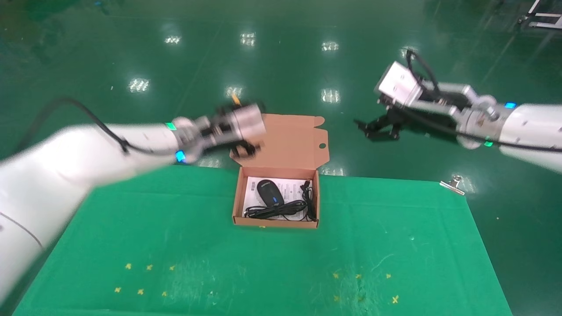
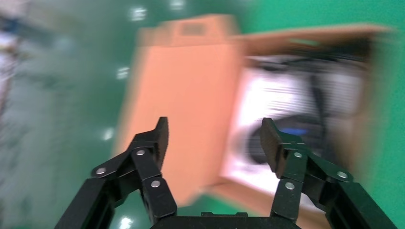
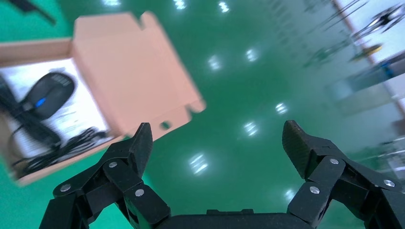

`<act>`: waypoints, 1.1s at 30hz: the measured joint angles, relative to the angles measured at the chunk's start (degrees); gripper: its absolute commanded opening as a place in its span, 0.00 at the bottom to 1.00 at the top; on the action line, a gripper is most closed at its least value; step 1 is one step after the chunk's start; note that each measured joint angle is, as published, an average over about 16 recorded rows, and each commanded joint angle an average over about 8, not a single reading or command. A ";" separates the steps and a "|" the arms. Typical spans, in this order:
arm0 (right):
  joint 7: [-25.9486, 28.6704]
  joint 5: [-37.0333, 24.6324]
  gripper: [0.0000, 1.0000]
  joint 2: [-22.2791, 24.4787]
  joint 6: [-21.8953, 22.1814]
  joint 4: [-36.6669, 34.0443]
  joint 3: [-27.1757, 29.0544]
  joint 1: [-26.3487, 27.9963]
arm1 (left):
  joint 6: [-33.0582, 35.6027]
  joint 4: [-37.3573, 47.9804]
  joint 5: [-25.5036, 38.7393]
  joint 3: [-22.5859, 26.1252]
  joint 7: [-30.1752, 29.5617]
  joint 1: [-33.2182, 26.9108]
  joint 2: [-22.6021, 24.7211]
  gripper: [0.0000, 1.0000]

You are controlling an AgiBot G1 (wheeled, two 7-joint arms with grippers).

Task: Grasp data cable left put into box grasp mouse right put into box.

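Head view: box [image 1: 237, 198], lid flap open, at the far edge of the green worktop [image 1: 263, 263]. Inside it, on the white sheet: mouse [image 1: 269, 192] and data cable [image 1: 274, 210]. Left claw [image 2: 213, 143] partly open, empty, above the flap. Right claw [image 3: 217, 148] spread wide, empty, well right of the box over the floor.

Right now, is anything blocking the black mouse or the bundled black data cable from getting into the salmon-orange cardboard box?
Nothing visible does: the black oval mouse and the looped black data cable already lie inside the salmon-orange cardboard box, lid open. Left gripper and right gripper are open, empty.
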 measured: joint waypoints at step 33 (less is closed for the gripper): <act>-5.87 12.28 1.00 4.49 -23.44 5.36 19.71 -8.81 | 16.79 -10.02 -19.19 -15.86 -10.44 4.53 -15.00 1.00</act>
